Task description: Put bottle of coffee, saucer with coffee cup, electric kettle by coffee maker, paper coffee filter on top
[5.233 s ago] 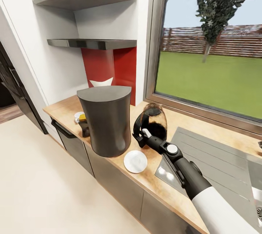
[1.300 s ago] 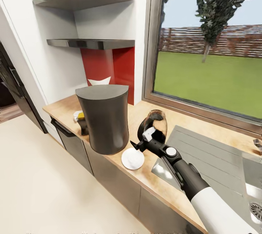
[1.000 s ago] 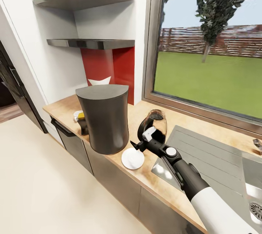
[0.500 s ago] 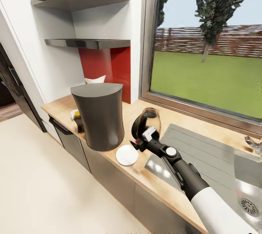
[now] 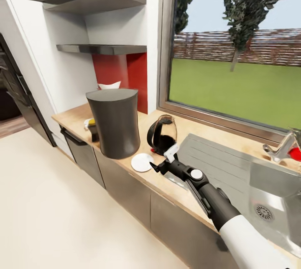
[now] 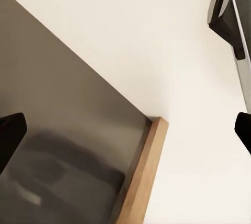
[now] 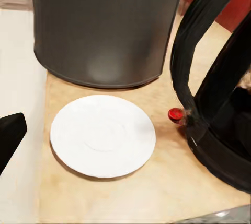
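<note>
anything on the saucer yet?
No. The saucer lies bare on the countertop, in front of the coffee maker and beside the kettle. Its whole top shows; no cup on it. What's under it can't be seen.

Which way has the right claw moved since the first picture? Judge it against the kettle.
Yes. The right claw pulled back from the electric kettle toward the countertop edge.
</note>
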Controlling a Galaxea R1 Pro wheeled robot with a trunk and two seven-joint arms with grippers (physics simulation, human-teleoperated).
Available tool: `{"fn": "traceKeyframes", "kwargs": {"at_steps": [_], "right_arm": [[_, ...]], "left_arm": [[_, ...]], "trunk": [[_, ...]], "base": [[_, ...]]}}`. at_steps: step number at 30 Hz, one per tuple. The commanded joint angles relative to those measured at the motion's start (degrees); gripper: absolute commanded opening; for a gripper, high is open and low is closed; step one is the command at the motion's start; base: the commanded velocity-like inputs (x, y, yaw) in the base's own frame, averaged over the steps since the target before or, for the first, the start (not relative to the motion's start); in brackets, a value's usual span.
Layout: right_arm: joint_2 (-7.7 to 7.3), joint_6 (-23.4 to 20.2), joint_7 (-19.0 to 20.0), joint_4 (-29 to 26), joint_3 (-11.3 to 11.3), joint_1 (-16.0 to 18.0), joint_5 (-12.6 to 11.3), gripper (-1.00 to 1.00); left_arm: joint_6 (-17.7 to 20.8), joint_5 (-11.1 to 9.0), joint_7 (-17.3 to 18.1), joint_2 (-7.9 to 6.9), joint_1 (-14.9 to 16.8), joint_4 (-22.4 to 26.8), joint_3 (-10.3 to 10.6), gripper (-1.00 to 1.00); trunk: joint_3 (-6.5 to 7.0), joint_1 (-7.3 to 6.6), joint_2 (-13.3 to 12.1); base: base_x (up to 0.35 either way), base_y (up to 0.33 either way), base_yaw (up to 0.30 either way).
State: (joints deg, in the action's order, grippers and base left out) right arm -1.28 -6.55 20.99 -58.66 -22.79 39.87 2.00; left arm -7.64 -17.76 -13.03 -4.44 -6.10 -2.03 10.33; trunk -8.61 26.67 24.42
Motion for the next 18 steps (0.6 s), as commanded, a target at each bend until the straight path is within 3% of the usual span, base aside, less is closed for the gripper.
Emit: {"fn": "traceKeyframes", "kwargs": {"at_steps": [1,4,9,13,15,18], "right_arm": [[-0.01,-0.3,0.11,-0.09,-0.06,0.03,0.2,1.0],[0.03,-0.3,0.11,-0.06,-0.06,0.03,0.18,1.0],[0.12,-0.23,0.02,0.04,-0.07,0.03,0.1,1.0],[0.35,0.07,-0.12,2.26,-0.1,0.03,-0.1,1.0],[1.05,0.57,-0.15,4.58,-0.09,0.03,-0.21,1.0],[3.68,1.96,-0.27,10.38,-0.03,0.03,-0.18,1.0]], "left_arm": [[-0.27,-0.52,-0.07,0.0,0.04,-0.08,0.48,1.0],[-0.32,-0.65,-0.07,-0.07,0.04,-0.08,0.54,1.0],[-0.44,-3.58,-0.1,-0.55,0.28,-0.06,0.7,1.0],[-0.66,-4.43,-0.06,-1.14,0.94,0.14,0.74,1.0],[-0.89,-4.54,0.01,-1.59,2.01,0.46,0.79,1.0],[-1.3,-4.31,0.14,-2.59,4.28,1.15,0.85,1.0]], "trunk": [[-0.1,-0.01,0.1],[-0.1,-0.01,0.1],[-0.1,-0.01,0.1],[-0.1,-0.01,0.1],[-0.1,-0.01,0.1],[-0.1,-0.01,0.1]], "base": [[-0.33,0.122,0.0],[-0.319,0.156,0.0],[-0.299,0.197,0.0],[-0.286,0.217,0.0],[-0.278,0.229,0.0],[-0.275,0.232,0.0]]}}
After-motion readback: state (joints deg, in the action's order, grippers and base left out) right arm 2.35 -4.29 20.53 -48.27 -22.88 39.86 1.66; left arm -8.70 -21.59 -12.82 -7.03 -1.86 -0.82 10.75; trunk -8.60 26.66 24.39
